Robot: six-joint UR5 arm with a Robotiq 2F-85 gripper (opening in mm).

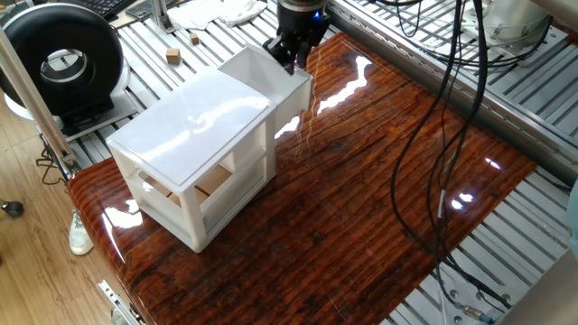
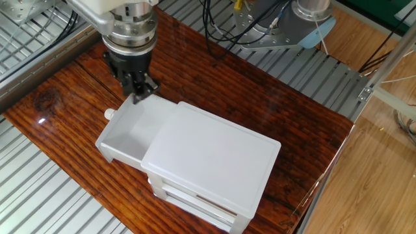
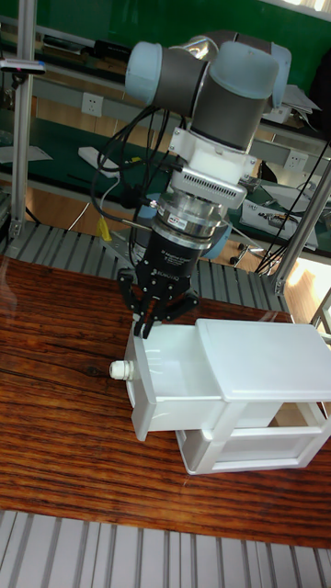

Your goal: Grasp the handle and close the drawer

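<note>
In the tall fixed view, nearest the camera lies the grey slatted metal frame, then the wooden counter (image 3: 55,441). On it stands the white cabinet (image 3: 267,367), its drawer (image 3: 175,386) pulled out toward nine o'clock, the round handle (image 3: 120,369) on the front panel untouched. Behind, at about twelve o'clock of the handle, the gripper (image 3: 150,317) hovers over the drawer's far front corner, fingers drawn nearly together and holding nothing. By my reading this is the approach step: next it must stay shut, descend beside the front panel and push it toward three o'clock.
</note>
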